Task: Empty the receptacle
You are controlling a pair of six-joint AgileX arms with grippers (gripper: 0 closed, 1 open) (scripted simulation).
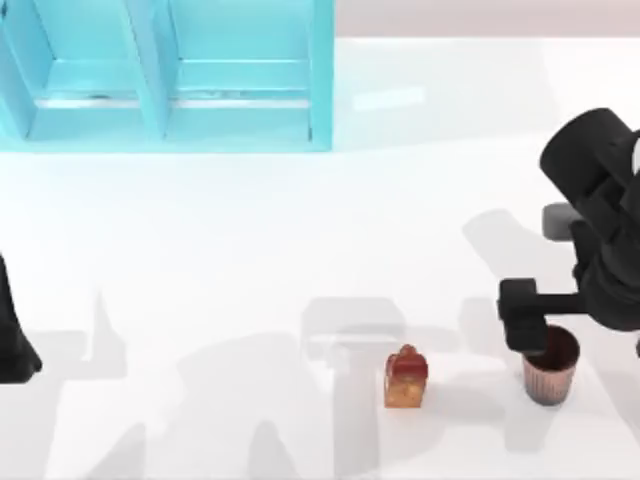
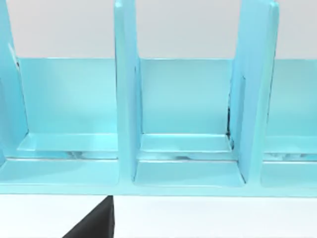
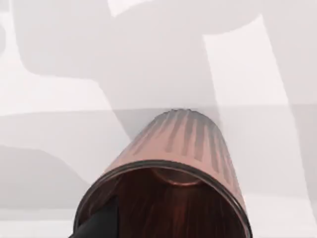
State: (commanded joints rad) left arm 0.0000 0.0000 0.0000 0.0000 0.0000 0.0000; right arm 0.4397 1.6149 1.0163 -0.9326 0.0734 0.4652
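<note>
The receptacle (image 1: 551, 366) is a small brown ribbed bin standing upright near the table's front right. In the right wrist view its dark rim and reddish inside (image 3: 168, 208) are very close, and I see nothing lying in the visible part. My right gripper (image 1: 528, 330) hangs at the bin's left rim, reaching in from the right. A small red and orange object (image 1: 405, 378) stands on the table to the left of the bin, apart from it. My left gripper (image 1: 14, 345) is parked at the table's left edge.
A light blue shelf unit (image 1: 170, 75) with upright dividers stands at the back left; the left wrist view faces its compartments (image 2: 185, 124). The white tabletop (image 1: 300, 230) lies open between the shelf and the bin.
</note>
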